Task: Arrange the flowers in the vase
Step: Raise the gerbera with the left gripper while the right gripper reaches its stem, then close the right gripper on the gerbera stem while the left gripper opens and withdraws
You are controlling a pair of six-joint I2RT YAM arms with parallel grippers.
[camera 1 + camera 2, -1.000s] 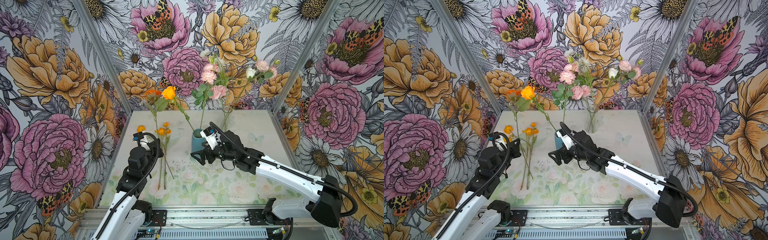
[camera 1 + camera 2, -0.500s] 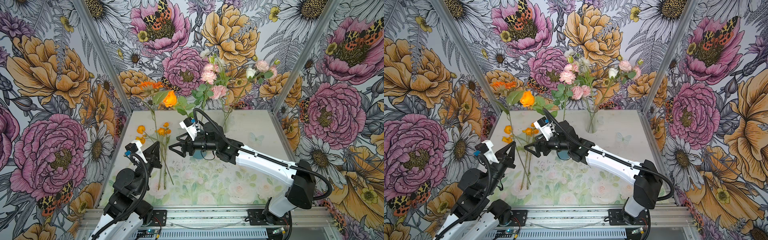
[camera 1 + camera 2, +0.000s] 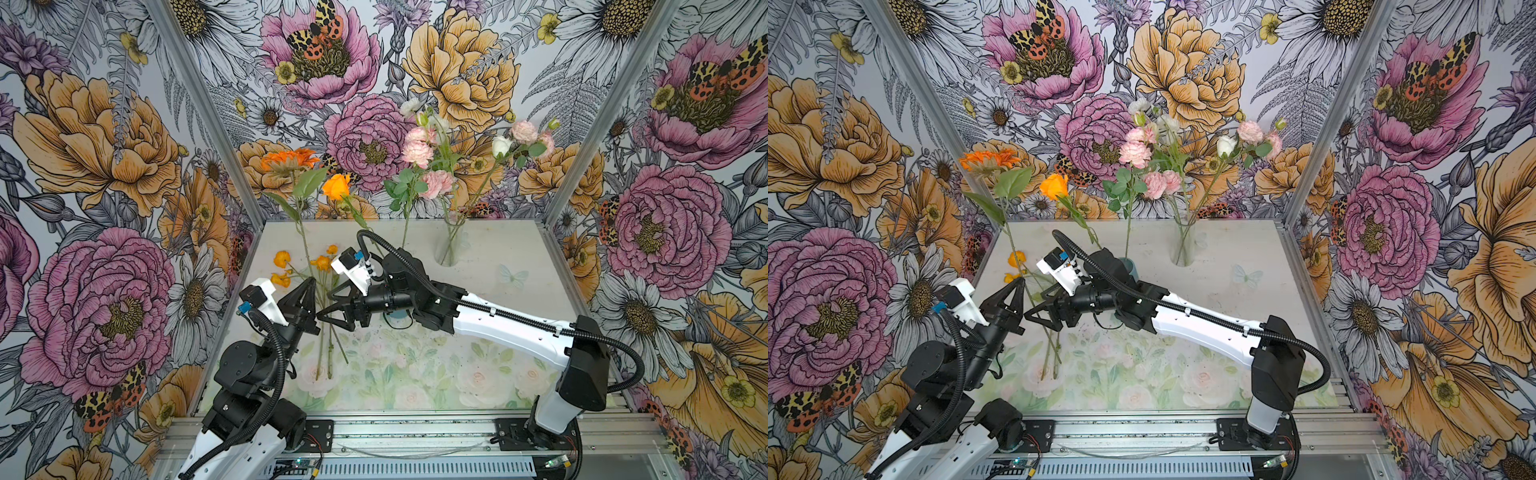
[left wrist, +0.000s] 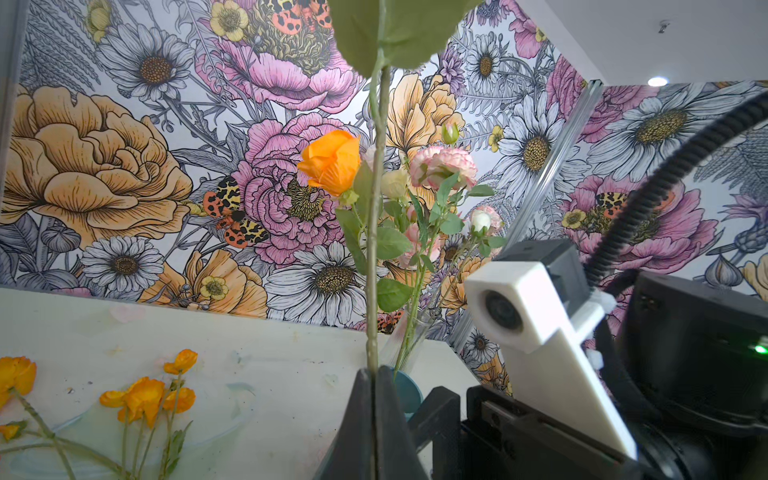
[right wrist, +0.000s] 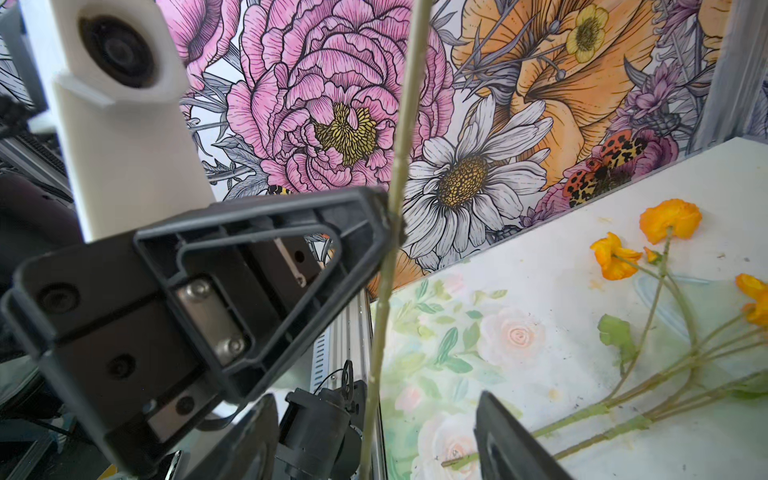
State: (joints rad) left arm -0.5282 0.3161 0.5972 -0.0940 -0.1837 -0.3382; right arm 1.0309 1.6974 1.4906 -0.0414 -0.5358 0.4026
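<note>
Top view | glass vase (image 3: 450, 249): pink, cream flowers (image 3: 417, 153) | teal vase (image 3: 1128, 266): stems (image 3: 1128, 224)

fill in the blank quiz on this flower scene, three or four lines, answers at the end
1. The left tool is shut on a flower stem that stands ___.
2. The right tool is ___, with one jaw on each side of that stem.
3. The loose flowers lying on the table have ___ blooms.
4. The clear vase at the back holds ___ and white blooms.

Missing words: upright; open; orange; pink
</note>
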